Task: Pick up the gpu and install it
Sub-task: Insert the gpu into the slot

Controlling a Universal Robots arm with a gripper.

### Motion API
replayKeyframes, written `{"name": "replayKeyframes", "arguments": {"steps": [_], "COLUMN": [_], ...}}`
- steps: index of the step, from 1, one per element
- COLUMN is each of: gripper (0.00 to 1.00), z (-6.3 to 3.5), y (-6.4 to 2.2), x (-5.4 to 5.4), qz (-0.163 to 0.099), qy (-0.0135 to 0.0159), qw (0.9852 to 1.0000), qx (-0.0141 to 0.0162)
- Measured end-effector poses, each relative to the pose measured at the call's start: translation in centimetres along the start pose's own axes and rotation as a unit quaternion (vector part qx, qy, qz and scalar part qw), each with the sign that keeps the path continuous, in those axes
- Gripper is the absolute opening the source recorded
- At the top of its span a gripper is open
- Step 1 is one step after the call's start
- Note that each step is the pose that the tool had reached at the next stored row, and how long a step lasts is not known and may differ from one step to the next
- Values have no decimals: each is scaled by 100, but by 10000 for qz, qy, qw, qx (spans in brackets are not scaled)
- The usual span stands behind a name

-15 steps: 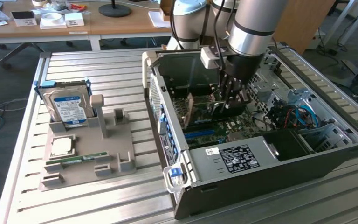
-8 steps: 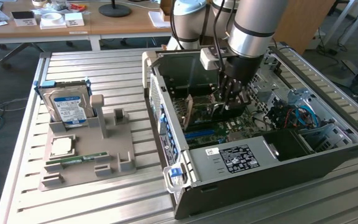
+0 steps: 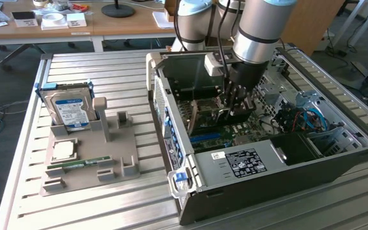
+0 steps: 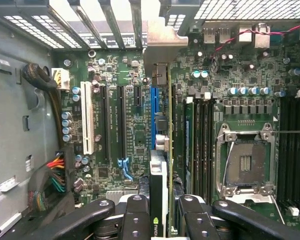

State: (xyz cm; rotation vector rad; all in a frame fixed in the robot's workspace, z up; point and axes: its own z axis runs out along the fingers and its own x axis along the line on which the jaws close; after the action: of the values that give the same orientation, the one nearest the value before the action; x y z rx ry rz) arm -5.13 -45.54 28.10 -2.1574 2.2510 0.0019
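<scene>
The gpu (image 4: 163,150) appears edge-on in the wrist view as a thin card with a pale metal bracket (image 4: 162,50) at its far end. It stands upright over the motherboard, in line with the blue slot (image 4: 153,115). My gripper (image 4: 162,222) is shut on the card, with one black finger (image 4: 135,220) on each side of it. In the exterior view the gripper (image 3: 235,108) reaches down into the open computer case (image 3: 190,191), holding the gpu (image 3: 206,115) low above the board.
On a grey fixture (image 3: 88,167) at the exterior view's left stand a hard drive with a blue label (image 3: 72,110), a processor (image 3: 65,149) and a green memory stick (image 3: 85,165). Inside the case are the power supply (image 3: 248,160), cable bundles (image 4: 50,175) and the processor socket (image 4: 245,162).
</scene>
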Motion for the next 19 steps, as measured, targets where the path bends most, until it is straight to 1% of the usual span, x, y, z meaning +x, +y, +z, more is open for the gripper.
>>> {"name": "replayKeyframes", "arguments": {"steps": [3,11,19], "gripper": [27,27,27], "z": [8,11,12], "y": [13,88,117], "x": [1,10,45], "qz": [0,0,0], "qy": [2,0,0], "qw": [10000,10000,10000], "qx": [0,0,0]}}
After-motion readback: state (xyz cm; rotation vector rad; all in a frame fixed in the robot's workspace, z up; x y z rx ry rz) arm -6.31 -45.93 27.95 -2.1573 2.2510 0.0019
